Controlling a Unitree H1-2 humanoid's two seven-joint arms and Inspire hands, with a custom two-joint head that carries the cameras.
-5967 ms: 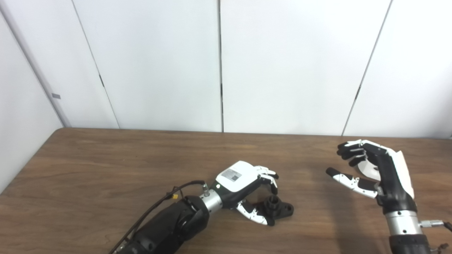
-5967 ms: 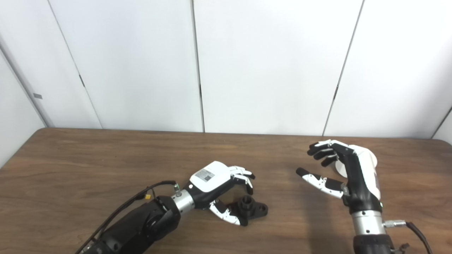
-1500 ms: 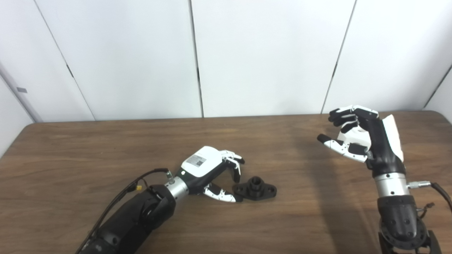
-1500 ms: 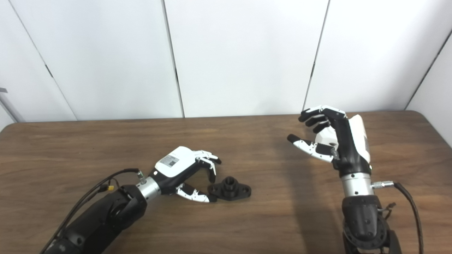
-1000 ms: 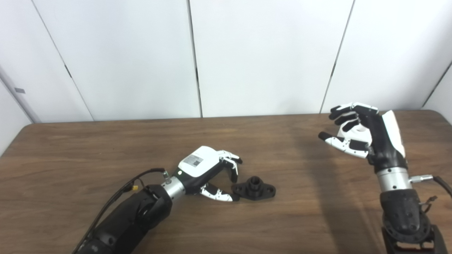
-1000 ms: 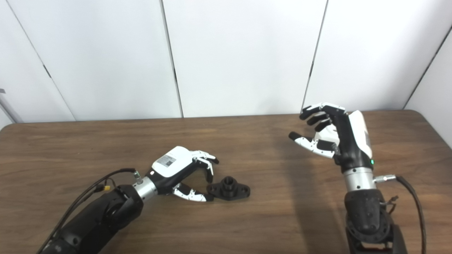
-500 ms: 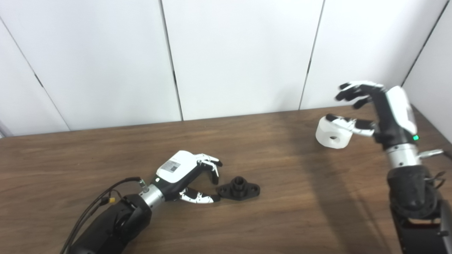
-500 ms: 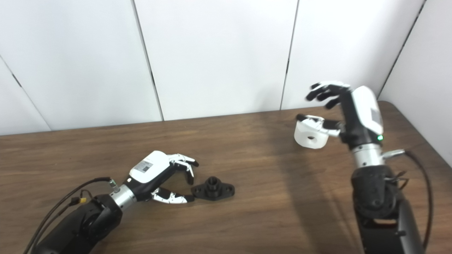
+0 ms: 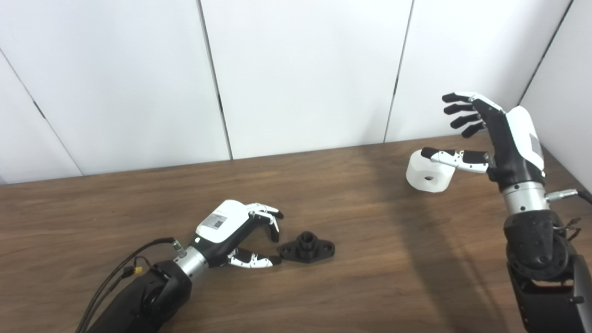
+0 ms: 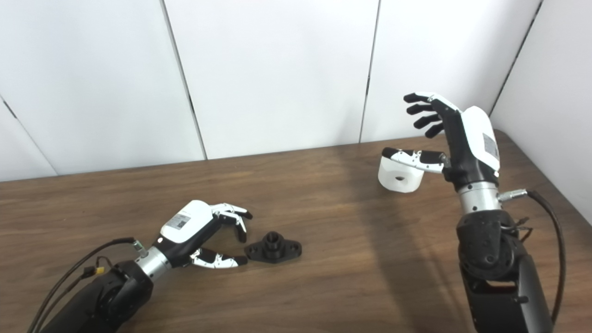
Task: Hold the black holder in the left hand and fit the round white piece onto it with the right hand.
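Wooden bench (image 9: 115, 217) in front of white wall panels (image 9: 300, 69), seen from above and behind two robot arms

Left hand (image 9: 231, 229) low on the bench, palm down, fingers (image 9: 268, 217) curled but apart from the thumb (image 9: 252, 261), holding nothing. Black holder (image 9: 306, 247) lying flat on the bench just beyond the thumb tip, on the side away from the left arm; thumb tip touching or almost touching its near end, contact not clear. Round upright collar at the middle of the holder, a flat lug with a hole on each side. Fingers arched above and short of the holder, not around it

Right hand (image 10: 455, 134) raised at the far right, wrist upright, fingers (image 10: 423, 111) spread wide and pointing away from the arm, thumb (image 10: 409, 157) stretched out sideways. Round white piece (image 10: 398, 175) directly under the thumb, below the spread fingers, its top against or just beneath the thumb; fingers well clear of it, so no grip on it. Piece tilted, a small round hole in the face turned toward the camera. Impossible to tell whether the piece rests on the bench or is off it

White piece and black holder well apart, each beside its own hand

Dark cable (image 10: 548, 240) looping off the right wrist, wires (image 9: 115, 277) trailing along the left forearm
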